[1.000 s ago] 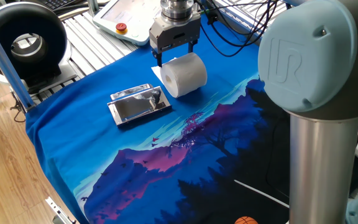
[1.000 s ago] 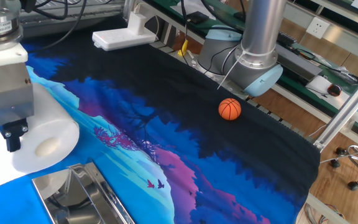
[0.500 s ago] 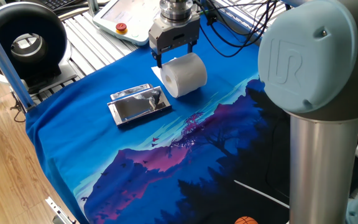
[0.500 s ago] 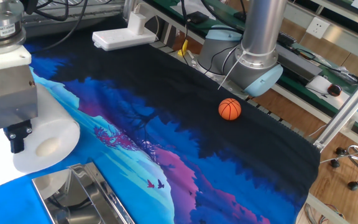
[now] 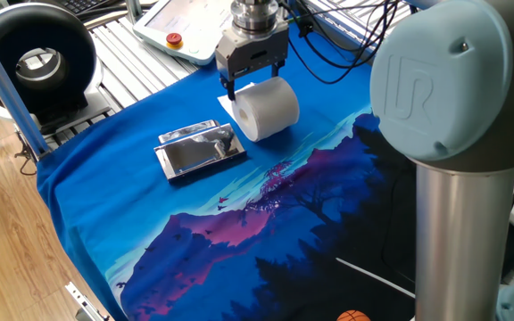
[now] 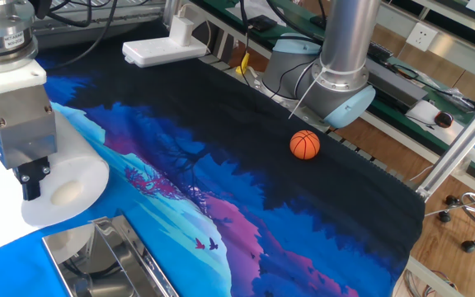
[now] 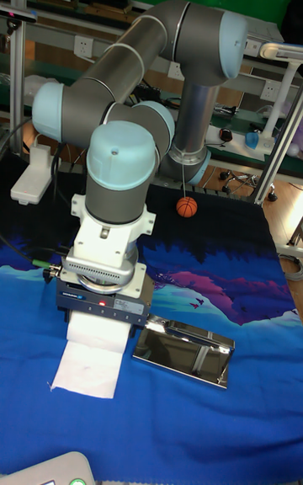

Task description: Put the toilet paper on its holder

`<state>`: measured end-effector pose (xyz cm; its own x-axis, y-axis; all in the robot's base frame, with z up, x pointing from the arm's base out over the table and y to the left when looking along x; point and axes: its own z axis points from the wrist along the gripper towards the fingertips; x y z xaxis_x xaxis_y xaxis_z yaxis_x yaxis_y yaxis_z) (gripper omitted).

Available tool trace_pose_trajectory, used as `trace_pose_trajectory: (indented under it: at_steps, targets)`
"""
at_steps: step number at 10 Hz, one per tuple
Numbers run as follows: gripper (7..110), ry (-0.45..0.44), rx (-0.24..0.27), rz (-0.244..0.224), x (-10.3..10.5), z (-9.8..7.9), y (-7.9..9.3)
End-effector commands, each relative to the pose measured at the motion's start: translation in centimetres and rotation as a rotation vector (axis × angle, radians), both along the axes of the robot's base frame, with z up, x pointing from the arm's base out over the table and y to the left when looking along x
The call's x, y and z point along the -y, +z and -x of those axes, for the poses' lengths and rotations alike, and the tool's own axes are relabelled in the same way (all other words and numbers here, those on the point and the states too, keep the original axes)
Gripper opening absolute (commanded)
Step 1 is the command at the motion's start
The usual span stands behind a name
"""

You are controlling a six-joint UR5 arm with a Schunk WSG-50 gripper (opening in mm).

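Step in hand: grasp and lift of the toilet paper (image 5: 266, 109).
Gripper (image 5: 252, 87): fingers straddle the roll and appear to pinch it (contact not fully visible).
Roll position: just beside the holder (image 5: 200, 149), loose sheet trailing on the blue cloth (image 5: 150, 232).
Next move: carry sideways over the holder's mirror face, then lower.

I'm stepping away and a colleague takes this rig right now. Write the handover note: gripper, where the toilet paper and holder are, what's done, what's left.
Gripper: over the white toilet paper roll, fingers down beside its ends; a firm grip cannot be confirmed.
Roll: on its side on the blue printed cloth, loose sheet trailing on the cloth in the tall view.
Holder: the shiny silver metal rectangle lies flat on the cloth beside the roll, nothing on it.
Done: gripper positioned at the roll.
Left: secure the roll, carry it over and set it on the holder.
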<state>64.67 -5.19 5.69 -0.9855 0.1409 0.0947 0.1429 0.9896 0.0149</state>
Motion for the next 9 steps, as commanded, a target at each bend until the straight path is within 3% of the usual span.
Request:
trace_pose_trajectory:
  at_steps: [1,3,4,9]
  targets:
    - [110,-0.01,-0.021,-0.018,-0.23,0.58,0.1]
    - [110,-0.019,-0.041,-0.016,-0.25,1.1,0.2]
    - [88,-0.019,-0.048,-0.019,-0.33,1.24,0.19]
    - [88,-0.019,-0.065,-0.024,-0.34,1.55,-0.2]
